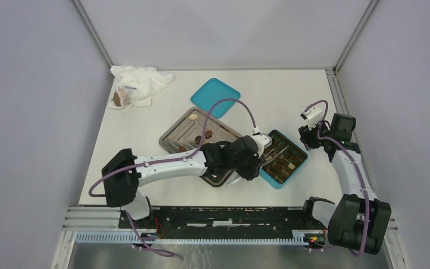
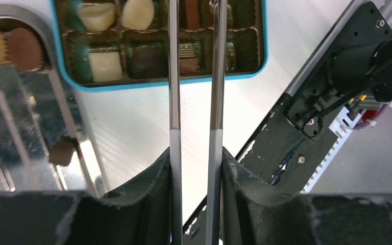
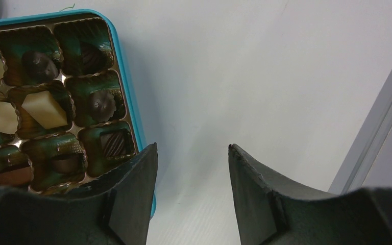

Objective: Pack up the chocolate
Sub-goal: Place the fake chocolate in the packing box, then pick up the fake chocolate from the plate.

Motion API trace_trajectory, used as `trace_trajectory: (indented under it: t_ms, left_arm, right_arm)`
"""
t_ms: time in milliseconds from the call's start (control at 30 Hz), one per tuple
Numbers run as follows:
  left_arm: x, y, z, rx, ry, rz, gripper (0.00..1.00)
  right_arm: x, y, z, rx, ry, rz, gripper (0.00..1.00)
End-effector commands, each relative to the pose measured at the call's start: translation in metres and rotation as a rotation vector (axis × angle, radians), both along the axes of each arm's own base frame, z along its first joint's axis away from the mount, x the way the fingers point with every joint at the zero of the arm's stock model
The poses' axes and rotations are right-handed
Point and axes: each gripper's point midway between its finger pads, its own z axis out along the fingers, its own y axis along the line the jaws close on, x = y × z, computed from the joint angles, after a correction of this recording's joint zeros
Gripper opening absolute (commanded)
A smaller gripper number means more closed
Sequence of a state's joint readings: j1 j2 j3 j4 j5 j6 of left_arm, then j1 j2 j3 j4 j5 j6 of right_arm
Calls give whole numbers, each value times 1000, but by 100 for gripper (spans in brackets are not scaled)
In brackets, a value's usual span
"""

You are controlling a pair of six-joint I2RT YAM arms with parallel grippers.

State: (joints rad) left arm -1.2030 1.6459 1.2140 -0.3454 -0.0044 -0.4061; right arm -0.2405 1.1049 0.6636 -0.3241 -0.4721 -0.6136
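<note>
Top view: the left hand (image 1: 259, 158) is over the teal box (image 1: 273, 182). Some chocolate (image 1: 204, 137) sits in the steel tray (image 1: 176, 134).

Left wrist view: it squeezes metal tongs (image 2: 173, 76), their tips over a box cup. This looks like the dropping-in step.

Right wrist view: the right hand (image 3: 193, 168) is released and empty, beside the box.

Next, I think: fetch another piece.

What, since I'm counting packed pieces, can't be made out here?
Tips of the tweezers: left wrist view, cut by the top edge; anything between them unseen.
Box cells: right wrist view, cut by the left edge, covered by the right gripper's finger.
Tray: top view, near end under the left arm.
</note>
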Motion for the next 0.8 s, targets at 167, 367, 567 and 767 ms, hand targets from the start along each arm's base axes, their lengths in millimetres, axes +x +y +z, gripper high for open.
trace_trajectory:
  t_ms: [167,367,567,767]
  left_arm:
    - [37,60,34,11,-121,166,40]
    - [52,108,30,61,-97,242,40]
    - [64,149,14,168,-80,305,40]
    - [66,152,2,205,-59,295,40]
  right_arm:
    - [8,0,21,-11,-67,21,59]
    - [8,1,20,-8,-66,24,59]
    - [8,1,19,-7,-63,25,59]
    - [8,1,18,-7,-59,23,59]
